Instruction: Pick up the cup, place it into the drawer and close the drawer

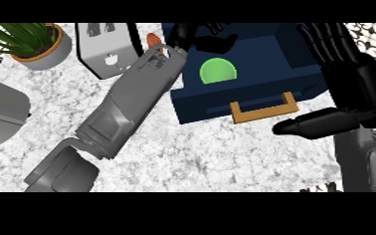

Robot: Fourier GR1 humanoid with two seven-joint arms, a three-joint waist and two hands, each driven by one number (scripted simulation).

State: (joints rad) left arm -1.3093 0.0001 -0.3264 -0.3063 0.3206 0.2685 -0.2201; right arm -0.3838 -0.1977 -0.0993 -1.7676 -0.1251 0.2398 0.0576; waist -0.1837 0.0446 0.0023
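The green cup [218, 71] sits inside the open dark blue drawer [220, 102], near its front left part. My left forearm crosses the counter from the lower left, and my left hand [200, 36] hovers just behind and above the cup with relaxed fingers, apart from it. The drawer's tan handle [264, 111] faces me at the front. To the right of the drawer my right hand [339, 62] stands open, fingers straight and pointing away from me, its thumb [312, 125] stretched left close to the handle's right end.
A potted plant [33, 41] stands at the back left. A white toaster [110, 46] sits next to it, with a small orange object [152, 39] by its right side. A grey appliance [10, 110] pokes in at the left edge. The marbled counter [213, 154] lies in front.
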